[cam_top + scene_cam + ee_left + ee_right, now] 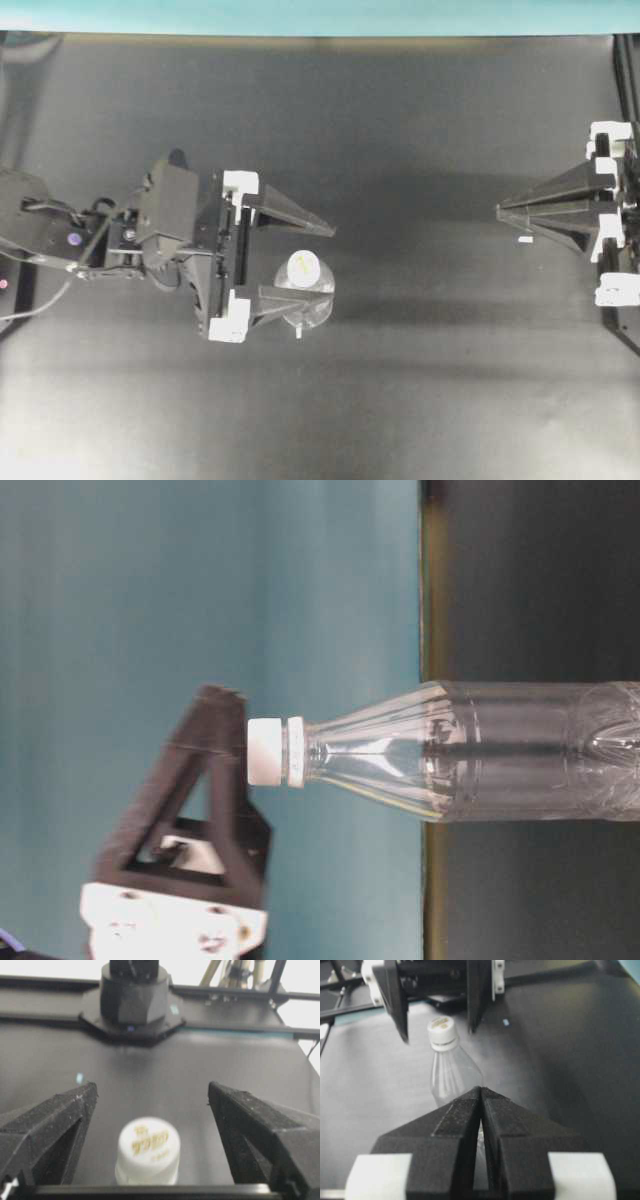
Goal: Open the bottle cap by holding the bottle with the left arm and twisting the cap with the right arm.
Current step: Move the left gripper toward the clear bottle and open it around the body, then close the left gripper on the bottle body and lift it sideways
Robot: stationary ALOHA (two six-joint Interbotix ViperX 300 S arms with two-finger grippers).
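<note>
Left pincer (285,268) spread wide above the small clear plastic bottle (308,296); right pincer (481,1097) clenched, empty.
The left wrist view shows gold print on the round white screw cap (148,1149).

A matte black flat desk (400,120) fills the scene, backed by a plain teal wall (200,580); soft light glares at its near edge

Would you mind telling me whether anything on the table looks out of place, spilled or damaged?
Nothing looks spilled or damaged: the bottle stands upright with the bottle cap on. The only stray items are two tiny white scraps lying on the dark table, one near the right gripper and one beside the bottle.
</note>
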